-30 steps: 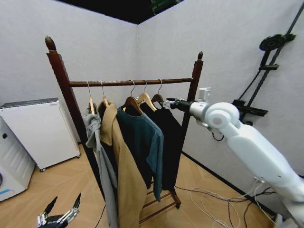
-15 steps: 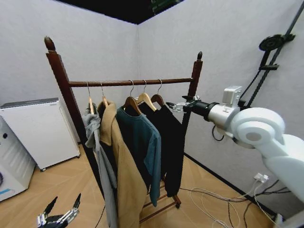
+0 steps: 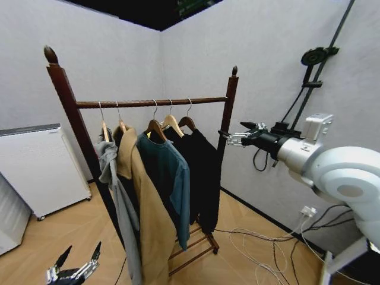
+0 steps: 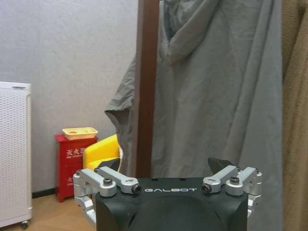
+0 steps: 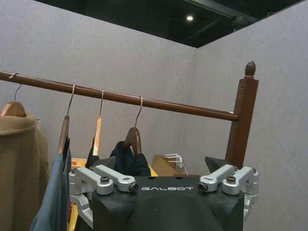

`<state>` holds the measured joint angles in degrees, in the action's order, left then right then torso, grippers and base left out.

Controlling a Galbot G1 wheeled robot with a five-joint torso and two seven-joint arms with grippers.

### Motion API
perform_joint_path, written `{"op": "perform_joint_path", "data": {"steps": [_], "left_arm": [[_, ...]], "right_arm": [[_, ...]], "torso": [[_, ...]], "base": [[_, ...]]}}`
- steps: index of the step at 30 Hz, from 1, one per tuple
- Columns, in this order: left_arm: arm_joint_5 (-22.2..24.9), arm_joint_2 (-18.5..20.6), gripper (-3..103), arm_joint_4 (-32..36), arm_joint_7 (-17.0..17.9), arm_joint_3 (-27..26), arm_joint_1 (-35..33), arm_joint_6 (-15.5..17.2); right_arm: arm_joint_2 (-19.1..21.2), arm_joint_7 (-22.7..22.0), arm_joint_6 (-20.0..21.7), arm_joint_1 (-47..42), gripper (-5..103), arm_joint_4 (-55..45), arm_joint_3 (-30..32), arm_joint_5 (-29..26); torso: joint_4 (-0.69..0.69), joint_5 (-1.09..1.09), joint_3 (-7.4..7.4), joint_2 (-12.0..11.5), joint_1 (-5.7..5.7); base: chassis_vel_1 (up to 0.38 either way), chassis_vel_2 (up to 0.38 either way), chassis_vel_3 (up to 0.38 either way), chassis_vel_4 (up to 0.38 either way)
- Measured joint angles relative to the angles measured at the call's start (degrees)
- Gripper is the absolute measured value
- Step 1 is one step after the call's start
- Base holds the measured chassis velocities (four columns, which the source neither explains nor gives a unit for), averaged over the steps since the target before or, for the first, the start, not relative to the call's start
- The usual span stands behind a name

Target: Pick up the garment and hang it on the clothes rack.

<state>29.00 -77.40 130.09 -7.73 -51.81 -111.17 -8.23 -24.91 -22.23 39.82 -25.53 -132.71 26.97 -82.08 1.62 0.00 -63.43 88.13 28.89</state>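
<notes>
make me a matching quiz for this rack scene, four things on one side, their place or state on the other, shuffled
Things:
1. garment
2. grey hoodie
3. right gripper
4. left gripper

Places or states:
A. level with the grey hoodie, fingers open
B. raised beside the clothes rack post, empty
C. hanging at the rail's end nearest the right gripper
D. hanging at the rail's far end, by the other post

Pairs: 1-C, 2-D, 3-B, 4-A

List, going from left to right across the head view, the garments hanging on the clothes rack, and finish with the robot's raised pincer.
Grey hoodie → tan coat → blue-teal jacket → black garment on the clothes rack → right pincer, open, beside the rack's right post.
</notes>
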Motion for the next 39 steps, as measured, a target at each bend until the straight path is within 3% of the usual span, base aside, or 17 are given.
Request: {"op": "perform_joint_path", "data": {"steps": [23, 33, 39], "left_arm": [[0.0, 0.0, 100, 0.0, 0.0, 0.0, 0.0, 0.0], [0.0, 0.0, 100, 0.0, 0.0, 0.0, 0.0, 0.0], [0.0, 0.0, 100, 0.0, 0.0, 0.0, 0.0, 0.0]], "right_arm": [[-3.1, -1.0, 0.7, -20.7, 100, -10.7, 21.0, -2.1], [-8.5, 0.2, 1.5, -32.5, 100, -10.7, 28.2, 1.3], [-13.8, 3.5, 1.2, -39.9, 100, -10.6, 30.1, 7.9]], "torso": [[0.00, -0.01, 0.00, 0.0, 0.01], [0.02, -0.01, 0.00, 0.0, 0.01], [-0.03, -0.01, 0.00, 0.0, 0.01]], "base": [[-0.071, -0.157, -0.157, -0.075], [-0.021, -0.149, -0.138, -0.023], [0.095, -0.069, -0.075, 0.085]]}}
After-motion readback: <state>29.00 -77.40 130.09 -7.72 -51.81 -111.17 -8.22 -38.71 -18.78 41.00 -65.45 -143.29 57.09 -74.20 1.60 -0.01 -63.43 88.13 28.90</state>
